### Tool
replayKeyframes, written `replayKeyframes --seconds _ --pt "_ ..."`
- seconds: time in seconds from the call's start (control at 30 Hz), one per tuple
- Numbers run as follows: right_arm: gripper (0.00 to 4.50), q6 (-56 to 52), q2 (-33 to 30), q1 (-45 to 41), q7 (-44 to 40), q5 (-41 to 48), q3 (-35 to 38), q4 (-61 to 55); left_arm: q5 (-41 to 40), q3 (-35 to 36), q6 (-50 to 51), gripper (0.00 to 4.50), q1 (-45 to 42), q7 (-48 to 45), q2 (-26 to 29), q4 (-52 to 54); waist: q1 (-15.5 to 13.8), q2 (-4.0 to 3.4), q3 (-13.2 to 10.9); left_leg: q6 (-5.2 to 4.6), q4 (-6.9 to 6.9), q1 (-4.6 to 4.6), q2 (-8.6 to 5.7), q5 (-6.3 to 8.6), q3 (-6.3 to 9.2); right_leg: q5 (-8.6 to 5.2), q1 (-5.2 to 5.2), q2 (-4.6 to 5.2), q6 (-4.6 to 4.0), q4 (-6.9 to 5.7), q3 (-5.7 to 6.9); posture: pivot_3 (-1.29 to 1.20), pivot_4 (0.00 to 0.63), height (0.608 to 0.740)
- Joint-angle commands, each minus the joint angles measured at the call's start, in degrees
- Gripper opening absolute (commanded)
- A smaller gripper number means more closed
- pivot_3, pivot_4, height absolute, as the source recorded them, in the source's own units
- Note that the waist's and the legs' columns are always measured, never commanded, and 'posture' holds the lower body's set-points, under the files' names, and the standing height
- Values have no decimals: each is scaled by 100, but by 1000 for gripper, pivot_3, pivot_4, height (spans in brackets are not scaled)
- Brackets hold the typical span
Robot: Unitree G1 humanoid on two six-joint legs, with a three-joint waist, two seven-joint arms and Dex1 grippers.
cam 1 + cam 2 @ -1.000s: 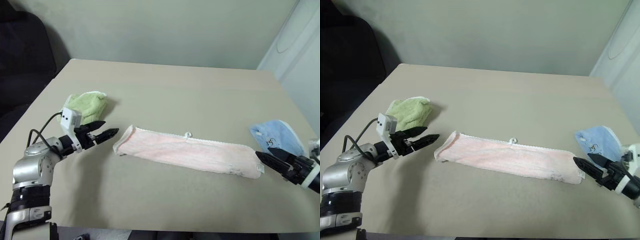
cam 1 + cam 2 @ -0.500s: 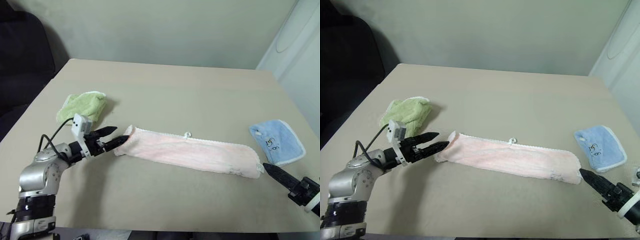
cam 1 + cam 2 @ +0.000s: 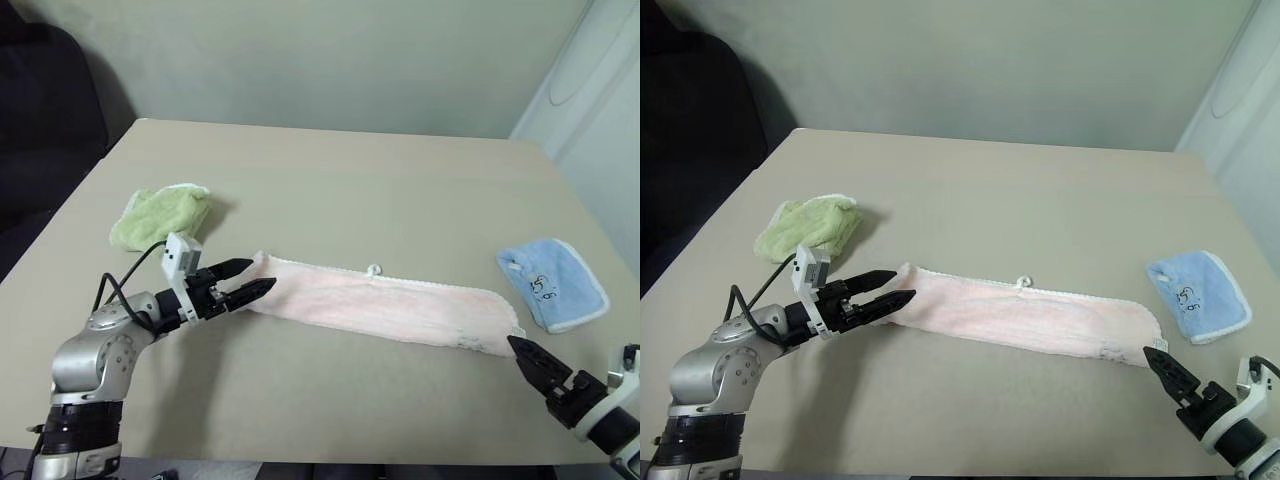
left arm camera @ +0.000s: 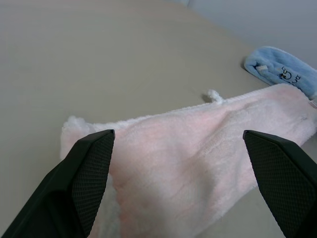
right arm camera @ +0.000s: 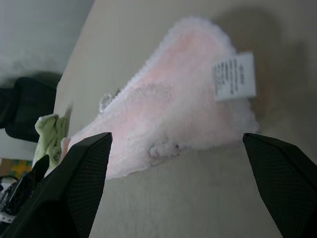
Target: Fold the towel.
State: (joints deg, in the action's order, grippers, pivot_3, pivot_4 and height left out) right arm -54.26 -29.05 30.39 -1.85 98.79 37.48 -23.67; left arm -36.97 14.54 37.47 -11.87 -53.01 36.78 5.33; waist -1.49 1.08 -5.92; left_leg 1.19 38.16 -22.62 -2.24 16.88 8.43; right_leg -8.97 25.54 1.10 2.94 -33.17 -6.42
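The towel (image 3: 380,305) is a pale pink strip with white trim and a small loop (image 3: 375,269), lying flat across the middle of the table. My left gripper (image 3: 258,276) is open at the towel's left end, its two black fingers one on each side of that end's corner (image 4: 74,129). My right gripper (image 3: 525,358) is open and points at the towel's right end from the table's front right. Its tips are just short of the corner with the white label (image 5: 234,75). Neither gripper holds anything.
A small light green cloth (image 3: 160,215) lies crumpled at the left, behind my left arm. A light blue cloth (image 3: 553,282) lies at the right, beyond my right gripper. The beige table (image 3: 330,180) ends at a wall behind; a dark chair (image 3: 40,100) stands far left.
My left gripper slid right, from beside the green cloth to the towel's left end. My right gripper drew back and down from beside the blue cloth toward the front edge, and rolled.
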Motion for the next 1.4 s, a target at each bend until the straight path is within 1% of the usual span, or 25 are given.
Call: replayKeyframes --seconds 0.03,0.17,0.37,0.57,0.8,1.0,1.1,1.17,1.23,1.3,1.33,1.4 --pt "4462 288 27 -69 456 328 -237 -67 -112 -9 7 4500 16 60 -38 270 4 0 0 1 0 -1 0 1 0 0 2 0 0 0 0 0 150 740" --pt "4462 714 192 -381 985 295 -511 45 -132 -23 22 4500 17 95 -51 294 8 0 2 0 0 0 1 1 -1 0 4 0 0 0 0 0 150 740" --pt "4462 1046 401 -669 1374 264 -808 193 -136 -51 23 4500 -12 135 -92 305 10 13 13 0 0 3 1 1 0 2 2 1 -3 -2 1 0 150 740" --pt "4462 1205 457 -960 1403 141 -904 558 -86 -91 -14 4500 -95 132 -100 233 40 61 43 4 3 7 2 3 -2 3 2 1 -4 -2 1 0 150 740" --pt "4462 1241 623 -778 1302 -107 -990 706 -68 -99 -38 4500 -108 150 -101 234 41 91 62 6 3 9 2 11 0 3 2 2 -5 -2 1 0 150 740" --pt "4462 1360 762 -954 1249 -347 -1015 808 -44 -162 -60 4500 -141 179 -138 227 51 107 70 10 5 12 1 25 -1 4 2 3 -6 4 1 0 150 740" --pt "3875 1373 771 -1019 1230 -387 -998 777 -40 -177 -76 4500 -163 191 -141 206 59 108 69 11 6 11 2 26 -2 5 3 3 -7 9 1 0 150 740" --pt "3142 1362 768 -1024 1214 -428 -983 772 -37 -180 -83 4500 -160 196 -142 208 58 105 68 13 5 10 1 28 -1 5 5 4 -7 9 1 0 150 740" --pt "2502 1353 765 -1011 1207 -427 -955 751 -36 -177 -88 4500 -156 209 -147 212 56 101 66 15 5 9 2 31 0 6 7 4 -9 7 1 0 150 740" --pt "1692 1352 764 -988 1206 -402 -917 693 -39 -171 -90 4500 -144 225 -154 220 56 97 66 17 4 9 2 36 0 8 11 4 -12 3 1 0 150 740" --pt "1412 1354 761 -974 1201 -389 -901 653 -40 -169 -91 4500 -134 230 -158 225 56 96 67 19 3 9 2 38 0 10 12 4 -15 1 1 0 150 740" --pt "675 1385 750 -933 1177 -357 -851 502 -37 -168 -99 4500 -109 239 -169 238 56 92 70 20 0 11 2 42 -1 20 14 4 -31 -1 2 0 150 740"
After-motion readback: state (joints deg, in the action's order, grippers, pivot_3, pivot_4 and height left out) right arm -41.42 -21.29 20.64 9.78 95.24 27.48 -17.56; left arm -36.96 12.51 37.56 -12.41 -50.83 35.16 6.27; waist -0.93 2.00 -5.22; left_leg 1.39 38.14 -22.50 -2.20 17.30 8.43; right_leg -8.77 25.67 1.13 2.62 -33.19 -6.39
